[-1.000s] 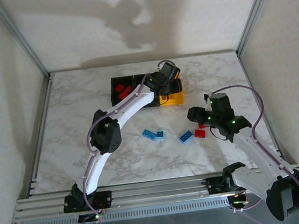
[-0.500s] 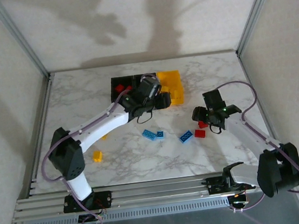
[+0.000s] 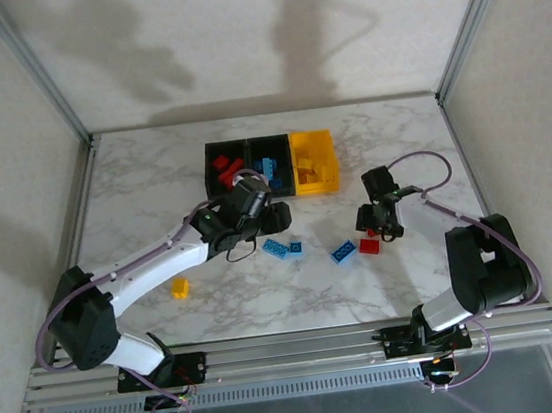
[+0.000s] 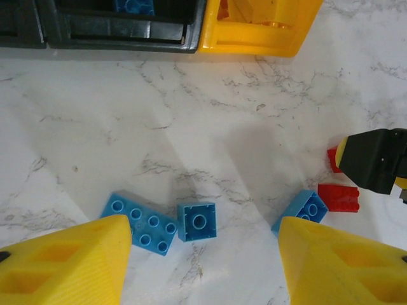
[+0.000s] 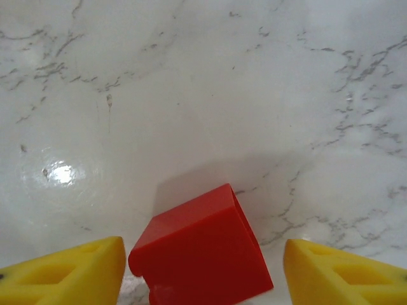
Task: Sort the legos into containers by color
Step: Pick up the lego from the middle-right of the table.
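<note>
The marble table bore the containers in a row at its far middle, with red, blue and yellow legos sorted bin by bin. My left gripper hung just before them, fingers spread and bare, over two blue legos. My right gripper stood low, fingers parted either side of a red lego without pressing it, and one yellow lego lay well apart at left.
</note>
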Action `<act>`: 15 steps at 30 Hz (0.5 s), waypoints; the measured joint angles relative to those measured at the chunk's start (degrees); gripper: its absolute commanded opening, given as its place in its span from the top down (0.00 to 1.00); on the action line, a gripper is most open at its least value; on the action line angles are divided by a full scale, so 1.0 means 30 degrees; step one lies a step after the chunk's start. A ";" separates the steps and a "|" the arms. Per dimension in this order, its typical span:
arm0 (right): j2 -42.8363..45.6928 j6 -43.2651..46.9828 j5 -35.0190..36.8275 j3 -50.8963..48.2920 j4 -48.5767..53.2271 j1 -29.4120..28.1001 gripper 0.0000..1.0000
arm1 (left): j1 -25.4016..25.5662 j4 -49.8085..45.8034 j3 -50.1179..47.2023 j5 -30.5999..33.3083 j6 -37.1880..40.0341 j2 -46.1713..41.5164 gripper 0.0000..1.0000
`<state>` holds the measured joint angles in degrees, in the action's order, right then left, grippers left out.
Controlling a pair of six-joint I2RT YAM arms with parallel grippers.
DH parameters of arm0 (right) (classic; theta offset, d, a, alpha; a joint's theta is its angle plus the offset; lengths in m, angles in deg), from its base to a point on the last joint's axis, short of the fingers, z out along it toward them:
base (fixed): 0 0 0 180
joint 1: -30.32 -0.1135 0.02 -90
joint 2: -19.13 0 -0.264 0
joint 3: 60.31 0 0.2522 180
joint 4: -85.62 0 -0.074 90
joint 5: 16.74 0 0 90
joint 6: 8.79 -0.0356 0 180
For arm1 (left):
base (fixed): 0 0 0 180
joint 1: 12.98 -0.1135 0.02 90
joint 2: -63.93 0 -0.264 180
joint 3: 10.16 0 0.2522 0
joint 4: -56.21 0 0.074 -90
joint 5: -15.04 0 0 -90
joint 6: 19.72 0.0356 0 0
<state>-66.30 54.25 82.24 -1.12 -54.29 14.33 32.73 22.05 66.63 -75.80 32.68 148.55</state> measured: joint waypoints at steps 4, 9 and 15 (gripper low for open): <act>-0.0262 0.0117 -0.0080 0.0044 -0.0284 0.0000 0.56 | 0.0000 0.0066 -0.0612 0.0270 -0.0277 -0.0619 0.38; -0.0277 0.0226 -0.0459 0.0408 -0.0350 0.0000 0.62 | -0.0015 0.0087 -0.1107 0.0656 -0.0525 -0.1056 0.38; 0.0182 0.0204 -0.1158 0.1778 0.0044 -0.0160 0.62 | -0.0350 0.0160 -0.2011 0.1268 -0.1078 -0.2215 0.35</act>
<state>-65.75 54.86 78.76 4.22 -54.16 13.85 31.69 22.53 60.59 -72.00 29.44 141.90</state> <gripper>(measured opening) 0.437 0.638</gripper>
